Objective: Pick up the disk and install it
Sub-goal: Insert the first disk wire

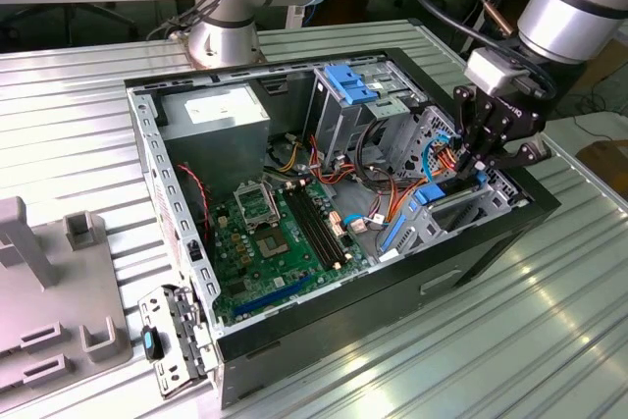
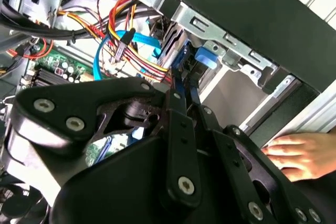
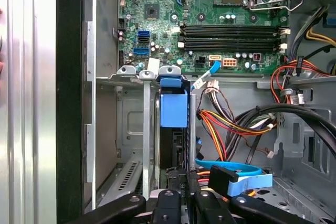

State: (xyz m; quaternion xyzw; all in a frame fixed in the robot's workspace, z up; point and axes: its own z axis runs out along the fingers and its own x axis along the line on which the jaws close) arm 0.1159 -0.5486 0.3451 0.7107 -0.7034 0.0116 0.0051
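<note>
The disk (image 3: 173,109) stands on edge in a slot of the drive cage at the front corner of the open computer case (image 1: 471,257). From it I see the bright blue carrier frame and a dark edge below. My gripper (image 3: 181,178) is shut on the disk's near end, with the thin blue edge between the black fingers (image 2: 177,109). In the exterior view the gripper (image 1: 479,162) hangs over the cage at the case's right end, just above the blue of the disk (image 1: 426,194).
Red, yellow and orange wires and a blue flat cable (image 3: 236,174) lie close beside the slot. Another blue carrier (image 1: 351,81) sits at the case's far side. A person's hand (image 2: 304,153) rests on the table by the case. A grey fixture (image 1: 49,282) stands at the exterior view's left.
</note>
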